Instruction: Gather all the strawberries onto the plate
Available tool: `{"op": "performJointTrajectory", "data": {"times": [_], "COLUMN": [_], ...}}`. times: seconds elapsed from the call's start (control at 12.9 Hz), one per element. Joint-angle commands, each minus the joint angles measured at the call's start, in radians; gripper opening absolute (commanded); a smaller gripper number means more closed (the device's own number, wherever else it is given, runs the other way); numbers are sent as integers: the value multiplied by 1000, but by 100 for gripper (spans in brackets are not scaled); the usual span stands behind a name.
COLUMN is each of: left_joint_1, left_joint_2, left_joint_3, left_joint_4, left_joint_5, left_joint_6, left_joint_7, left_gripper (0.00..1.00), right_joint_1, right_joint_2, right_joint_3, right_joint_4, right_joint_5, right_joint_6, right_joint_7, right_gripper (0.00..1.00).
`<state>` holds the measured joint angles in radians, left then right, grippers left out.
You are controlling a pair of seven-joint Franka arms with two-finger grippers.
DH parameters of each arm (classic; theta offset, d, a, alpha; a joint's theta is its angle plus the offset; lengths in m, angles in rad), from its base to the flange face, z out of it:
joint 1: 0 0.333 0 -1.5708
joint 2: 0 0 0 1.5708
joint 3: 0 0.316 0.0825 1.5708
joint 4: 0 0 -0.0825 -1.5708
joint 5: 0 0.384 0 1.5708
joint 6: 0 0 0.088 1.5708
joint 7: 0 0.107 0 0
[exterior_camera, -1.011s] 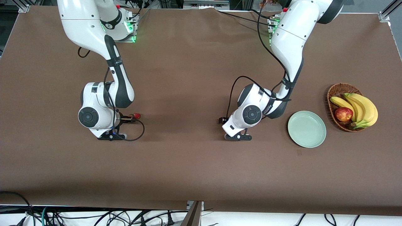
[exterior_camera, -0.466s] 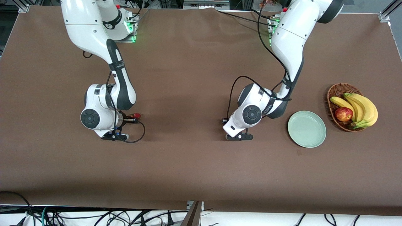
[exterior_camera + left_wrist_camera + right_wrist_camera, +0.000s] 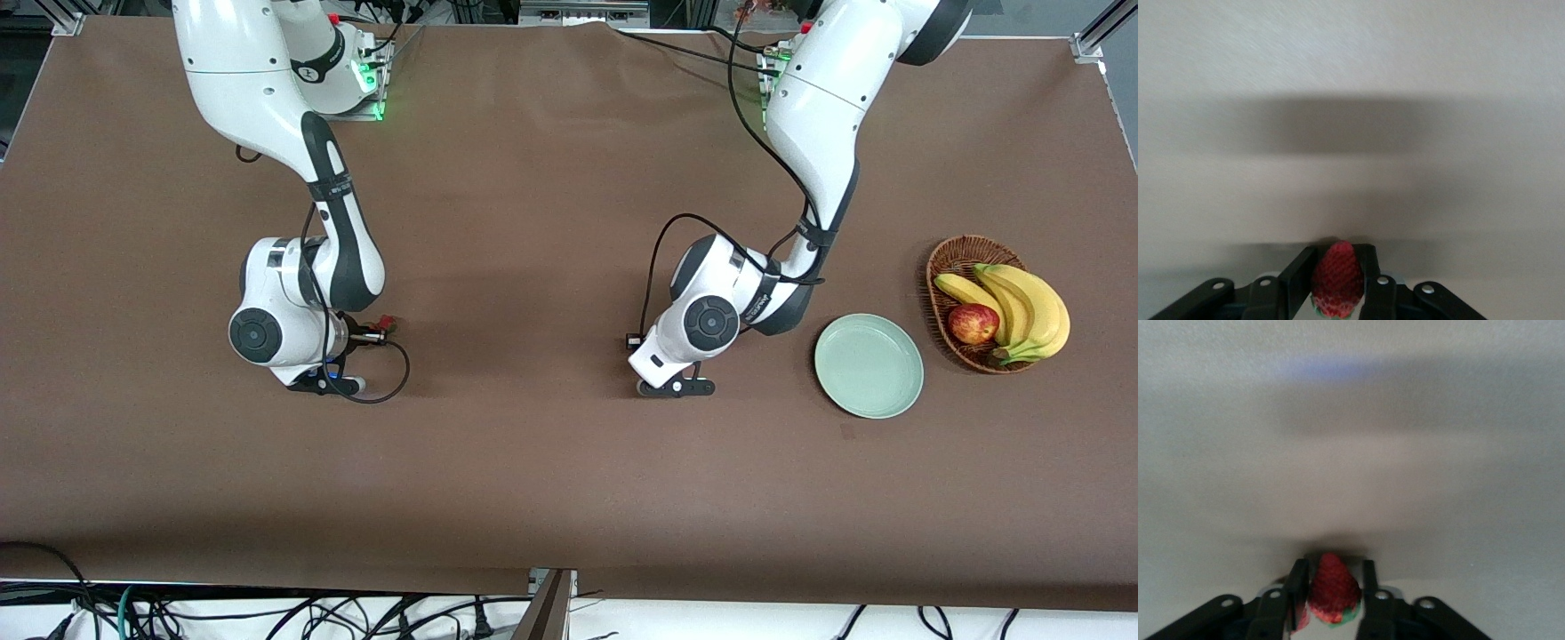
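My left gripper (image 3: 677, 388) hangs low over the table beside the pale green plate (image 3: 869, 365), toward the right arm's end from it. In the left wrist view the left gripper (image 3: 1337, 259) is shut on a strawberry (image 3: 1337, 281). My right gripper (image 3: 322, 384) is low over the table toward the right arm's end. In the right wrist view the right gripper (image 3: 1333, 572) is closing on a second strawberry (image 3: 1331, 593). A third strawberry (image 3: 384, 322) lies on the table beside the right hand's camera, partly hidden. The plate holds nothing.
A wicker basket (image 3: 956, 253) with bananas (image 3: 1022, 307) and a red-yellow apple (image 3: 973, 323) stands beside the plate toward the left arm's end. Brown cloth covers the table. Cables hang below the table edge nearest the front camera.
My right arm has shifted slightly toward the left arm's end. The left arm has barely moved. The plate and basket have not moved.
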<state>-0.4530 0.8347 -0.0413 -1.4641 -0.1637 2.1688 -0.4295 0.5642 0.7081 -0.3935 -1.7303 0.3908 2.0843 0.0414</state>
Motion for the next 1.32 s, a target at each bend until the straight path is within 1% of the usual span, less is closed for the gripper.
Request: {"op": "performJointTrajectory", "data": {"times": [0.0, 0.08, 0.16, 0.23, 0.31, 0.39, 0.47, 0.54, 0.62, 0.7, 0.78, 0.86, 0.93, 1.01, 1.09, 1.24], "left_joint_1": [68, 98, 131, 158, 212, 270, 315, 354, 391, 436, 460, 467, 481, 502, 520, 530], "left_joint_2": [-43, -55, -69, -86, -100, -114, -123, -128, -118, -112, -117, -120, -118, -117, -118, -117], "left_joint_3": [9, 12, 29, 44, 55, 55, 55, 55, 57, 55, 55, 55, 57, 57, 57, 57], "left_joint_4": [5, 5, 5, 5, 5, 2, 5, 2, -11, -22, -33, -33, -35, -38, -47, -70], "left_joint_5": [15, 16, 45, 100, 128, 131, 132, 132, 133, 132, 132, 132, 133, 139, 139, 139], "left_joint_6": [-50, -53, -66, -82, -87, -115, -165, -193, -217, -237, -254, -308, -337, -343, -359, -385], "left_joint_7": [9, 11, 41, 105, 174, 239, 317, 387, 452, 515, 556, 574, 580, 580, 590, 620], "left_gripper": [20, 21, 21, 21, 21, 21, 21, 21, 25, 25, 25, 27, 39, 57, 59, 57], "right_joint_1": [5, 5, 5, 3, 2, 2, 0, 0, 3, 5, 12, 32, 55, 80, 100, 127], "right_joint_2": [-24, -24, -25, -39, -50, -59, -61, -59, -55, -47, -36, -12, 32, 54, 57, 60], "right_joint_3": [2, 1, -1, -4, -4, -5, -5, -8, -10, -5, -1, 13, 36, 45, 64, 126], "right_joint_4": [-37, -34, -25, -15, -6, 20, 61, 118, 179, 240, 270, 309, 377, 414, 425, 436], "right_joint_5": [22, 22, 22, 20, 19, 17, 8, -3, -19, -23, -17, -14, -15, -12, -12, -13], "right_joint_6": [16, 11, 2, 0, -3, -28, -73, -126, -177, -206, -208, -196, -197, -196, -188, -162], "right_joint_7": [2, 0, -6, -17, -20, -18, -18, -14, -6, 4, 24, 41, 67, 125, 167, 297], "right_gripper": [26, 24, 23, 23, 23, 23, 23, 23, 23, 24, 24, 24, 24, 24, 24, 24]}}
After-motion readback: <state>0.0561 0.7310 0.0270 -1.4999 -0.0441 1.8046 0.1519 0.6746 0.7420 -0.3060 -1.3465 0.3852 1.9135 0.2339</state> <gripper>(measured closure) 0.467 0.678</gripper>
